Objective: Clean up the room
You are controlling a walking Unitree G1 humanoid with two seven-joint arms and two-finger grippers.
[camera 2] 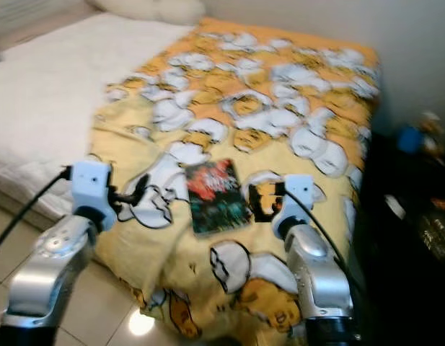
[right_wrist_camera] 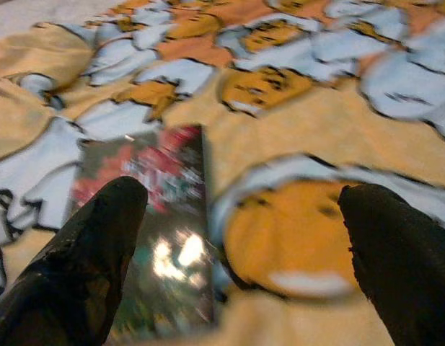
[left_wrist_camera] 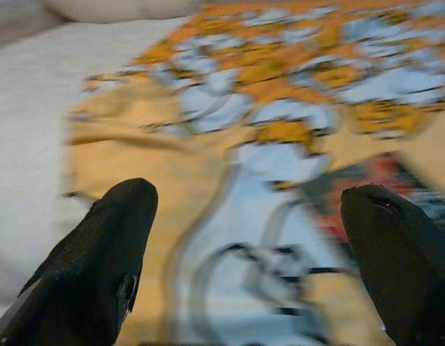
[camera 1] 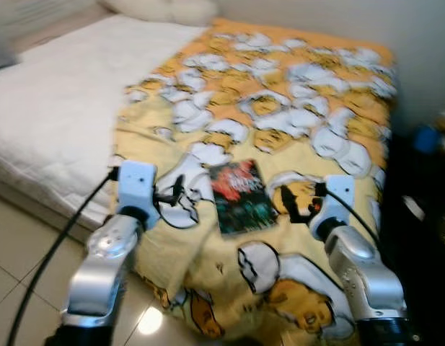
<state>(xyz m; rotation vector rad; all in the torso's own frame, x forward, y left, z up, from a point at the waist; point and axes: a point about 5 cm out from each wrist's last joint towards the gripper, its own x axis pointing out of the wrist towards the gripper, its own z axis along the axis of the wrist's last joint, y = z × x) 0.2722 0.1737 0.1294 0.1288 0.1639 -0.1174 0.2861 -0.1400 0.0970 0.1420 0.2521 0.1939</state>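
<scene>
Both silver arms reach forward from the bottom of the head views, bent at the elbow, forearms angled up and slightly inward. The left gripper [camera 1: 170,193] sits at the end of a pale boxy wrist with a black cable trailing back from it; its two long black fingers [left_wrist_camera: 107,259] are spread wide apart. The right gripper [camera 1: 296,202] is held at about the same height, its black fingers [right_wrist_camera: 85,267] likewise parted, holding nothing.

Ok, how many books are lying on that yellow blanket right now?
1. The book lies flat on the yellow blanket near the foot of the bed, between the left gripper and the right gripper. Folds in the blanket could hide others.
</scene>
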